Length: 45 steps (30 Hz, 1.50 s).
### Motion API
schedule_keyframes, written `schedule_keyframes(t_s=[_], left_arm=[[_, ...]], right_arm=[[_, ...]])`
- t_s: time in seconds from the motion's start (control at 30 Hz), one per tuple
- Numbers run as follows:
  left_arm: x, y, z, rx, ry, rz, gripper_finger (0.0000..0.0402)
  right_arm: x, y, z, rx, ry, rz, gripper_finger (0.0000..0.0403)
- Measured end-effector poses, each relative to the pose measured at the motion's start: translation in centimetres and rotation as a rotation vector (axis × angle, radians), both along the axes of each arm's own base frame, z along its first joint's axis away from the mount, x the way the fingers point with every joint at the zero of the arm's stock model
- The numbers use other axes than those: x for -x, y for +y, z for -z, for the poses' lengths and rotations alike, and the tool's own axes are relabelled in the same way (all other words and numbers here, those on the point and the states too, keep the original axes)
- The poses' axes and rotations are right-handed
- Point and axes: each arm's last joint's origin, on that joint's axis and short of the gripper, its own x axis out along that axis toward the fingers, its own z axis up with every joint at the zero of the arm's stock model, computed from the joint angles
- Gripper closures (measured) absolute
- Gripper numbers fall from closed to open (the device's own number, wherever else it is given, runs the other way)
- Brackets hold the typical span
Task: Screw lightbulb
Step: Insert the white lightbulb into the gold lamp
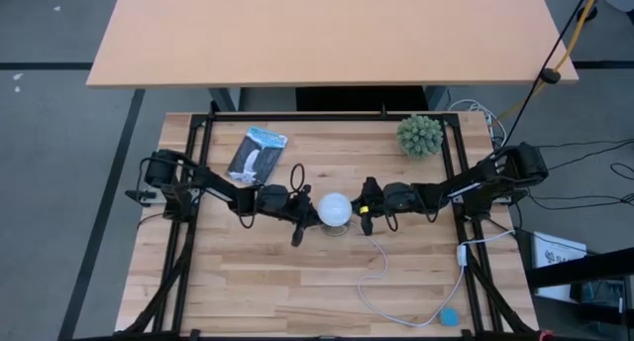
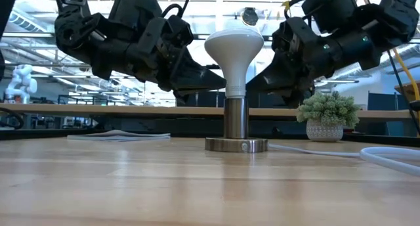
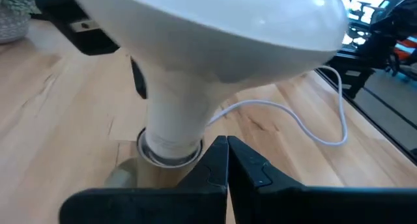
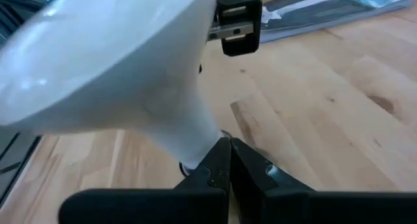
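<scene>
Standing upright at table centre, the lightbulb [image 2: 234, 52] is seated base-down in the metal socket [image 2: 236, 129]. The left gripper [image 1: 306, 211] and right gripper [image 1: 363, 212] are held level on opposite sides, just beside the bulb's neck, each with fingers pressed together, nothing gripped.

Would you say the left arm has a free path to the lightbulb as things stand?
Probably yes: the left gripper, shut, sits right beside the lightbulb with nothing between them. It would need to open first; the right gripper flanks the opposite side.
</scene>
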Motion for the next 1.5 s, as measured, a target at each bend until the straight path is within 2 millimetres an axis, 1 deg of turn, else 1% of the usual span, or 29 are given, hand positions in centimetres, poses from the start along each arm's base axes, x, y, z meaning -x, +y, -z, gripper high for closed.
schedule_keyframes(t_s=[0.23, 0.4, 0.63, 0.87, 1.3, 1.5], left_arm=[[0.0, 0.6, 0.0, 0.007, -0.001, -0.021, 0.0401], [-0.1, 0.6, -0.2, 0.028, -0.011, -0.029, 0.0401], [-0.1, 0.6, -0.2, 0.030, -0.010, -0.032, 0.0402], [-0.1, 0.6, -0.2, 0.032, -0.010, -0.034, 0.0402], [-0.1, 0.7, -0.2, 0.030, -0.010, -0.042, 0.0402], [-0.1, 0.7, -0.2, 0.030, -0.010, -0.042, 0.0402]], right_arm=[[-0.2, 0.4, -0.3, -0.010, -0.010, -0.012, 0.0403], [-0.1, 0.7, 0.1, -0.050, 0.028, -0.013, 0.0403], [0.0, 1.4, 0.1, -0.051, 0.026, -0.037, 0.0403], [0.0, 1.2, 0.1, -0.034, 0.022, 0.050, 0.0403], [0.0, 1.2, 0.0, -0.023, 0.015, 0.031, 0.0403], [0.0, 1.4, 0.0, -0.041, 0.017, -0.024, 0.0403]])
